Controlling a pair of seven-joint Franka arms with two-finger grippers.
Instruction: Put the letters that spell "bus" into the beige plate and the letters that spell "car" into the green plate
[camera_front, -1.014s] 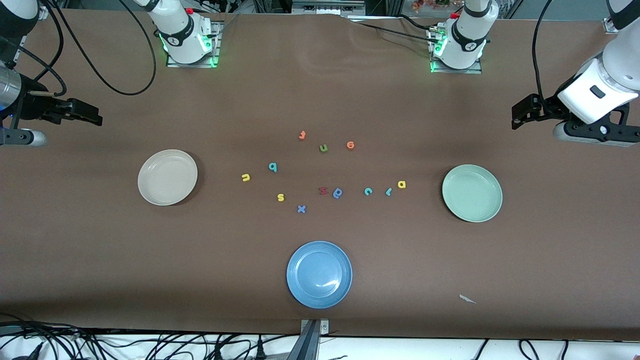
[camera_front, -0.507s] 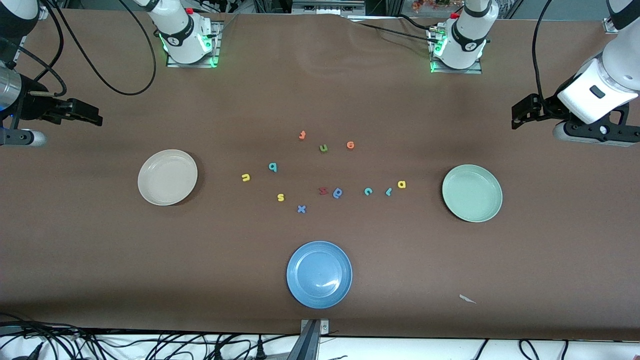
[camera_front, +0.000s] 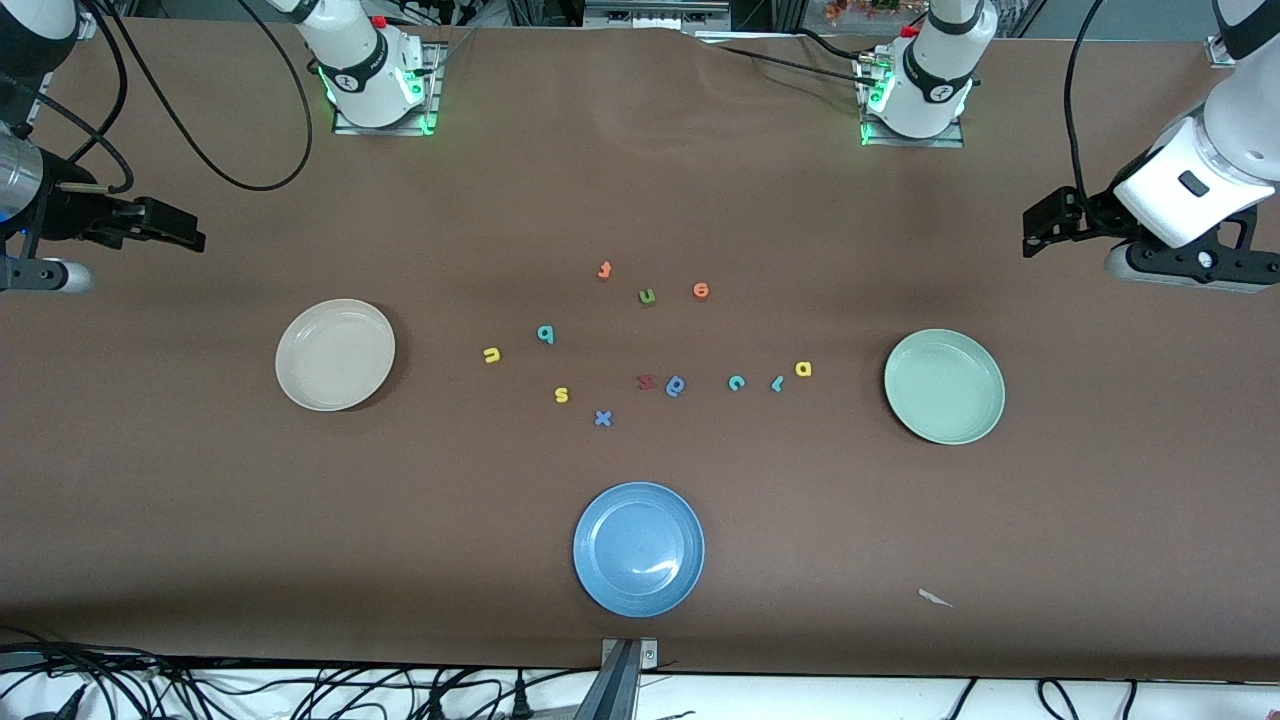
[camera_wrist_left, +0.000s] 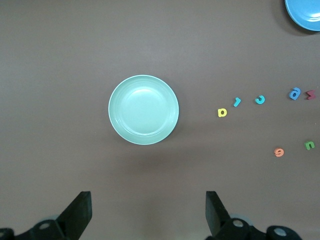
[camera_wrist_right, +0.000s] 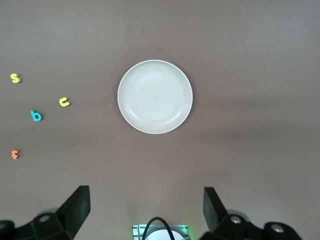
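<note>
The beige plate (camera_front: 335, 355) (camera_wrist_right: 155, 96) lies empty toward the right arm's end, the green plate (camera_front: 944, 386) (camera_wrist_left: 143, 109) empty toward the left arm's end. Between them lie the teal b (camera_front: 545, 334), yellow u (camera_front: 491, 355) and yellow s (camera_front: 561, 395), then the teal c (camera_front: 736, 382), teal r (camera_front: 777, 383) and yellow a (camera_front: 803, 369) closer to the green plate. My right gripper (camera_front: 185, 236) (camera_wrist_right: 145, 207) hangs open and empty over bare table at its end. My left gripper (camera_front: 1037, 232) (camera_wrist_left: 148, 210) hangs open and empty at the other end.
A blue plate (camera_front: 639, 549) sits nearest the front camera. Other letters lie among the task's: orange f (camera_front: 604, 270), olive u (camera_front: 647, 296), orange e (camera_front: 701, 290), red z (camera_front: 646, 381), dark blue b-shape (camera_front: 676, 386), blue x (camera_front: 603, 418). A white scrap (camera_front: 934, 598) lies near the front edge.
</note>
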